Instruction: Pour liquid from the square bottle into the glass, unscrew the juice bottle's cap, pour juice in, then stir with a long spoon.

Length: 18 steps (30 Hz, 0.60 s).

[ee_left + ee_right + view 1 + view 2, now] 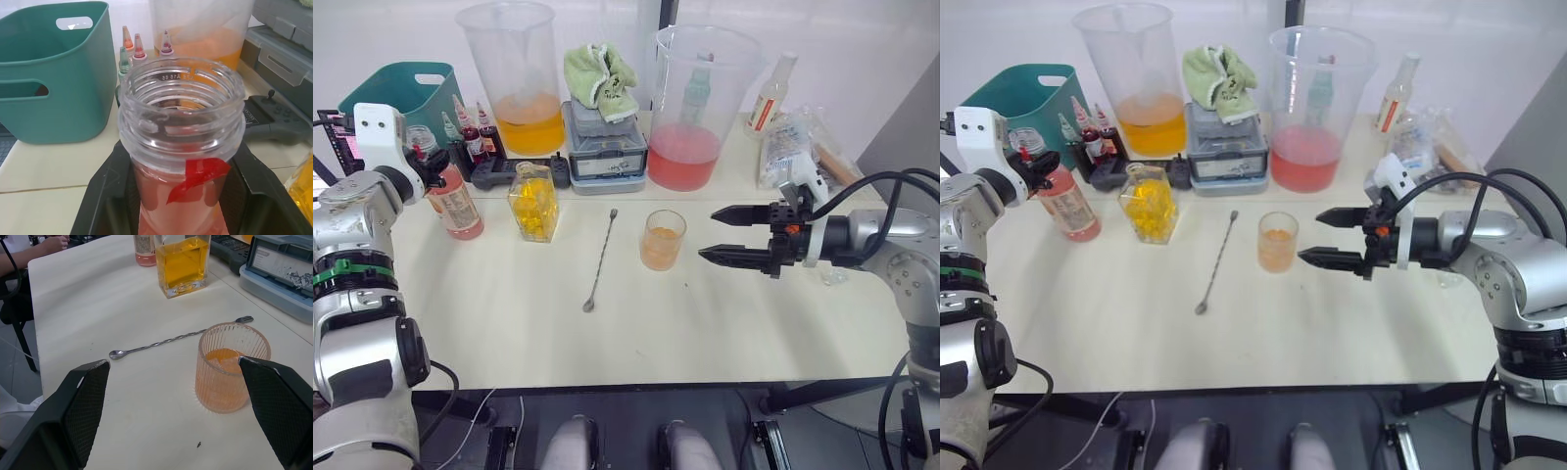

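From the head views, the left pincer (433, 174) is clamped on the neck of the juice bottle (456, 208), which stands upright on the worktop (509, 323) at the robot's left, in front of a teal basket (403, 93). Just right of it stands the square bottle (532, 202), holding yellow liquid. The spoon (600, 261) lies flat between that bottle and the glass (663, 240), bowl end toward the robot. The glass holds a little orange liquid. The right pincer (722, 236) hovers just right of the glass, fingers spread wide, not touching it. Two big beakers (514, 73) stand at the back, one with orange liquid, one with pink.

In the left wrist view, the juice bottle (182, 147) has an open, threaded mouth with no cap on it, and the black fingers (105, 191) press its neck from both sides. The basket (51, 73) sits behind.

In the right wrist view, the spread fingers (80, 404) frame the glass (230, 367), with one finger tip in front of its rim. The spoon (161, 343) lies beyond it, and the square bottle (182, 262) stands further off.
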Each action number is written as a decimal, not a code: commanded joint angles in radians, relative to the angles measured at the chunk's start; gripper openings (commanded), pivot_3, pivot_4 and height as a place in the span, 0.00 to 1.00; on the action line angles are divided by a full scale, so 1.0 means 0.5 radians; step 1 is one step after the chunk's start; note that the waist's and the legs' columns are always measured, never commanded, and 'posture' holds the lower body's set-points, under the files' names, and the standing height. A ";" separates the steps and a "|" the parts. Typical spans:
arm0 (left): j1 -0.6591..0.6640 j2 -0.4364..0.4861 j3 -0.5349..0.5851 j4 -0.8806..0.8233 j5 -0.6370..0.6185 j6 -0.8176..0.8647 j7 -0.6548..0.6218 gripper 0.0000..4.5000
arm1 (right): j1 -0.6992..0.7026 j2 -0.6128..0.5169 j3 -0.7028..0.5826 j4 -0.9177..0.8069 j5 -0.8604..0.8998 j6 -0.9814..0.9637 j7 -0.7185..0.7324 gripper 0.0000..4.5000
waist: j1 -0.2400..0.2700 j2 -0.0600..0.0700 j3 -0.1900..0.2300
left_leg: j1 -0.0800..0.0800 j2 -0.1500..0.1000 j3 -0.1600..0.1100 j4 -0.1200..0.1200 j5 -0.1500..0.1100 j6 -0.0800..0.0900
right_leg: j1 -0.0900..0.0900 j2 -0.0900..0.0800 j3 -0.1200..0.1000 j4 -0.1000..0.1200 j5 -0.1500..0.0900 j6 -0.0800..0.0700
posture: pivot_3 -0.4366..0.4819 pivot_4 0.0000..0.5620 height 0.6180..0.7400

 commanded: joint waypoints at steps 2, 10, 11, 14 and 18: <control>-0.026 0.026 0.035 -0.077 -0.024 -0.151 -0.024 0.35 | 0.028 -0.046 -0.101 -0.080 0.046 0.010 -0.026 0.99 | 0.000 0.000 0.000 | 0.000 0.000 0.000 0.000 0.000 0.000 | 0.000 0.000 0.000 0.000 0.000 0.000 | 0.48 0.27 1.00; 0.214 0.004 0.101 -0.252 -0.095 -0.139 -0.031 0.35 | 0.031 -0.039 -0.098 -0.099 0.053 0.020 -0.052 0.99 | -0.001 0.000 0.000 | 0.001 0.000 0.000 0.001 0.000 0.000 | 0.000 -0.001 0.000 0.000 0.000 0.000 | 0.48 0.27 1.00; 0.223 0.008 0.104 -0.258 -0.095 -0.141 -0.027 0.35 | 0.028 -0.040 -0.094 -0.097 0.053 0.020 -0.051 0.99 | -0.001 0.000 0.000 | 0.001 0.000 0.000 0.001 0.000 0.000 | 0.000 -0.001 0.001 0.000 0.000 0.000 | 0.48 0.27 1.00; 0.233 0.012 0.112 -0.268 -0.105 -0.142 -0.017 0.35 | 0.017 -0.042 -0.086 -0.089 0.049 0.017 -0.049 0.99 | -0.001 0.000 0.000 | 0.001 0.000 0.000 0.001 0.000 0.000 | 0.000 -0.001 0.001 0.000 0.000 0.000 | 0.48 0.27 1.00; 0.239 0.024 0.129 -0.296 -0.128 -0.129 -0.008 0.70 | 0.005 -0.045 -0.076 -0.071 0.038 0.007 -0.039 1.00 | -0.001 0.000 0.000 | 0.001 0.000 0.000 0.001 0.000 0.000 | 0.000 -0.001 0.001 0.000 0.000 0.000 | 0.48 0.27 1.00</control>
